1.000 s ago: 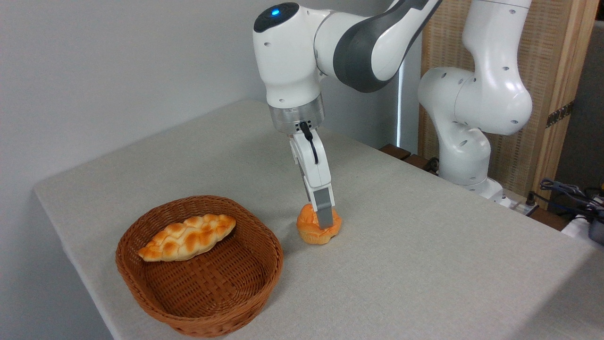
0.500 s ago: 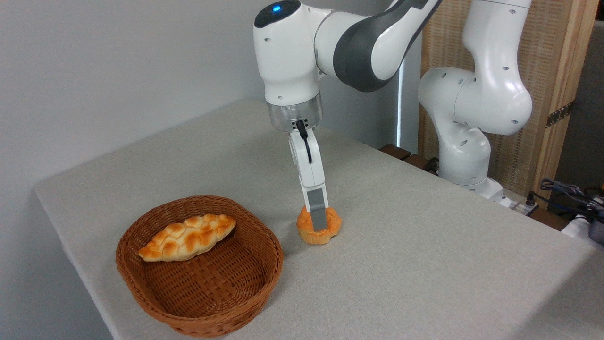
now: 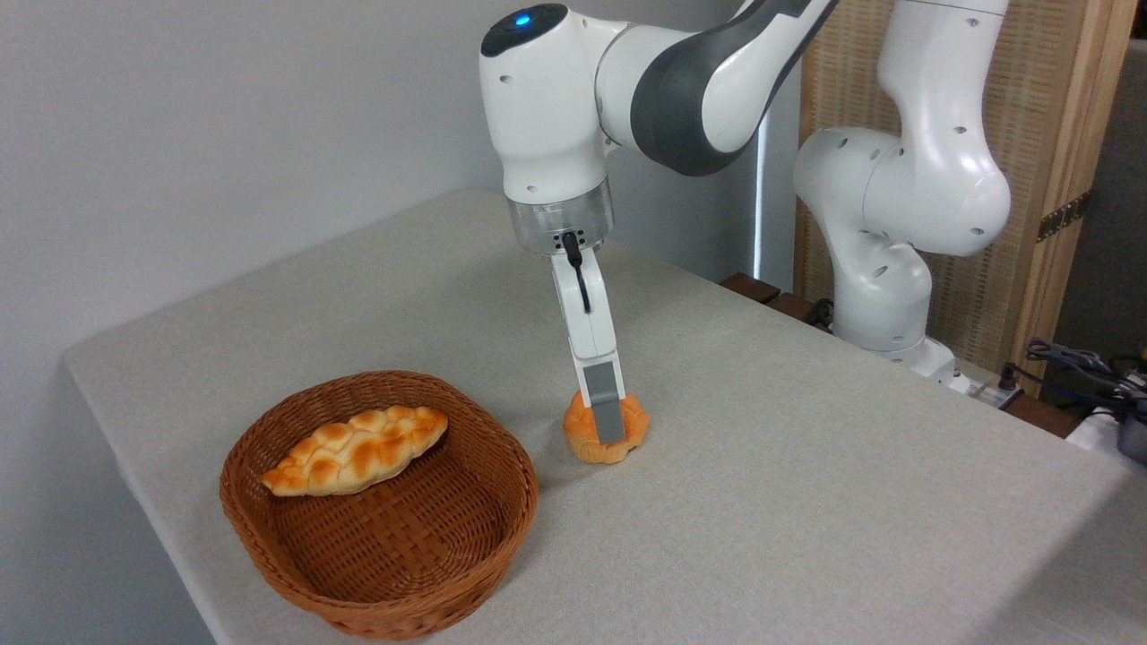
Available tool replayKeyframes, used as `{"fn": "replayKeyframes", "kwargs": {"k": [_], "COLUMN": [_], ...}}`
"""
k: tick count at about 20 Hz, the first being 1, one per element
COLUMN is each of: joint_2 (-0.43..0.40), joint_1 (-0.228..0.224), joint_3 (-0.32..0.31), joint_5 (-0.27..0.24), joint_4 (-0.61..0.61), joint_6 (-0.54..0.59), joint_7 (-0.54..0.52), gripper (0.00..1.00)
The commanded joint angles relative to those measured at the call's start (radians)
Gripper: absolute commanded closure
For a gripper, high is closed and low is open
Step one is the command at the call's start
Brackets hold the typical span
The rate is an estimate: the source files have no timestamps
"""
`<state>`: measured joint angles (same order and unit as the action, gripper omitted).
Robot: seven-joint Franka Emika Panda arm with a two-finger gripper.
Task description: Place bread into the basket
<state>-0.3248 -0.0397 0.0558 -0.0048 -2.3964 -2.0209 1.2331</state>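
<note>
The bread [image 3: 636, 428], a small orange-golden bun, sits on the table just right of the basket [image 3: 269, 537], a round reddish-brown wicker one. My gripper [image 3: 607, 421] points down and straddles the bun. Its near finger [image 3: 606, 399] covers the bun's middle, with the tip low on its front. The far finger is hidden behind the bun. The bun rests on the cloth and looks unsqueezed, so the gripper reads as open around it.
A long braided loaf [image 3: 357, 450] lies in the far half of the basket. The grey cloth-covered table [image 3: 806, 502] drops off at the left and front edges. The arm's white base [image 3: 887, 269] stands at the back right, with cables [image 3: 1084, 367] beside it.
The gripper has barely moved over the bun. The bun, basket and loaf have stayed in place.
</note>
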Motion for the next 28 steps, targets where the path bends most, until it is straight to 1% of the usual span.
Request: {"fn": "replayKeyframes", "kwargs": {"k": [1, 16, 18, 19, 22, 23, 28], "joint_2": [0.013, 0.043, 0.043, 0.043, 0.043, 0.043, 0.043], "joint_1": [-0.005, -0.011, -0.011, -0.011, -0.011, -0.011, -0.011], "joint_3": [-0.008, -0.007, -0.007, -0.007, -0.007, -0.007, -0.007], "joint_5": [0.009, 0.008, 0.002, -0.001, -0.001, -0.001, -0.001], "joint_4": [-0.006, -0.009, -0.010, -0.010, -0.012, -0.012, -0.012], "joint_6": [-0.027, -0.028, -0.028, -0.027, -0.027, -0.025, -0.022], "joint_7": [0.023, 0.020, 0.014, 0.012, 0.011, 0.011, 0.012], "gripper": [0.00, 0.00, 0.02, 0.06, 0.16, 0.23, 0.38]}}
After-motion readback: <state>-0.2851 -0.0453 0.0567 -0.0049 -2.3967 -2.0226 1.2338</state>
